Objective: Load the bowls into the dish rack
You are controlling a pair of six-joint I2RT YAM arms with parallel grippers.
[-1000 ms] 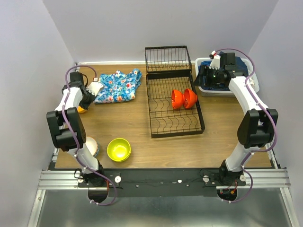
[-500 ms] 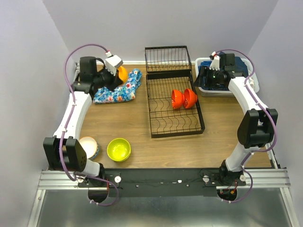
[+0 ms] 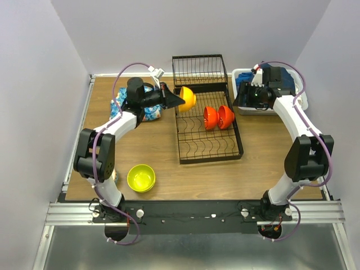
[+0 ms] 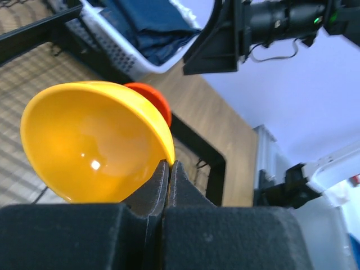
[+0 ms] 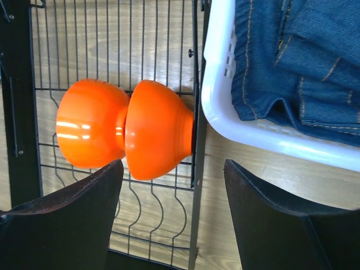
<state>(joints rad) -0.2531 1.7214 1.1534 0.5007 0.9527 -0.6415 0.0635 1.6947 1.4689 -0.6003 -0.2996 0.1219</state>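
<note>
Now the left gripper, pinched shut on the rim of one yellow-orange bowl, has swung from the floral cloth to the left edge of the dish rack. Two red-orange bowls stand inside the rack; one lime-green bowl sits on the desk left of it. The right gripper gapes wide over the rack's right edge.

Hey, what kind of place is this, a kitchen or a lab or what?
Probably a robot lab bench, not a kitchen: arms bolted to a metal rail, a wooden table boxed in by plain walls, and staged props like the dish rack and clothes basket.
</note>
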